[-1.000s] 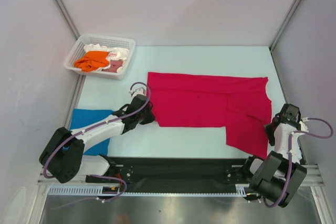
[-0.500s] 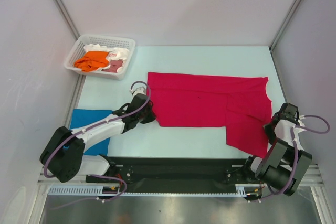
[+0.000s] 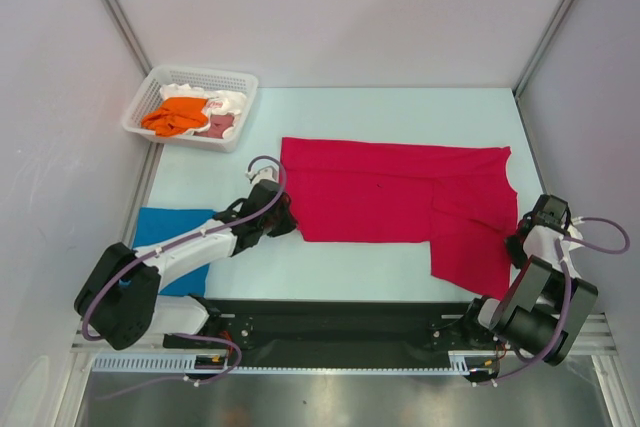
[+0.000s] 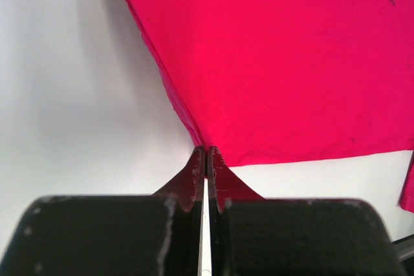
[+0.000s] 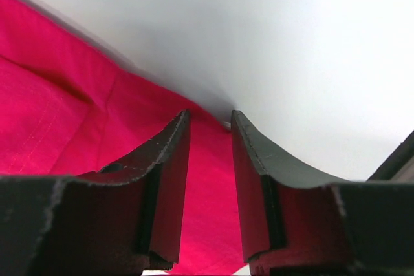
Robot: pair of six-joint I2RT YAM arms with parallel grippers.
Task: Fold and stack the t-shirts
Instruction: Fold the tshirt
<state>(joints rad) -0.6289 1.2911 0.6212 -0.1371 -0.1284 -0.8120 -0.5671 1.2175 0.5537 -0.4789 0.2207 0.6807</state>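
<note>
Only the overhead view takes in the whole layout. The red t-shirt (image 3: 400, 192) lies spread flat across the middle of the tabletop (image 3: 400, 117), its long side running left to right. A folded part reaches toward the near edge on the right. At the near left, a blue t-shirt (image 3: 160, 224) lies flat, partly covered by the left arm (image 3: 190, 247). In the far-left corner stands a white lattice basket (image 3: 205, 73) holding an orange t-shirt (image 3: 175, 115), a white t-shirt (image 3: 228, 99) and a dusty-pink t-shirt (image 3: 216, 127), all bunched together. From above, the left fingers (image 3: 283, 223) sit at the red shirt's near-left corner and the right fingers (image 3: 520, 244) at its near-right edge, but their openings cannot be read from there.

The wrist cameras show that detail. In the left wrist view, the left fingers (image 4: 196, 174) are pressed together with only a hairline between them. They pinch the very corner of the red t-shirt (image 4: 284, 63), which fans out flat beyond them over the pale tabletop (image 4: 77, 95).

In the right wrist view, the right fingers (image 5: 169, 179) stand apart with a narrow gap. They straddle the edge of the red t-shirt (image 5: 58, 127). Red cloth shows in the gap, but neither pad is visibly pressed on it.
</note>
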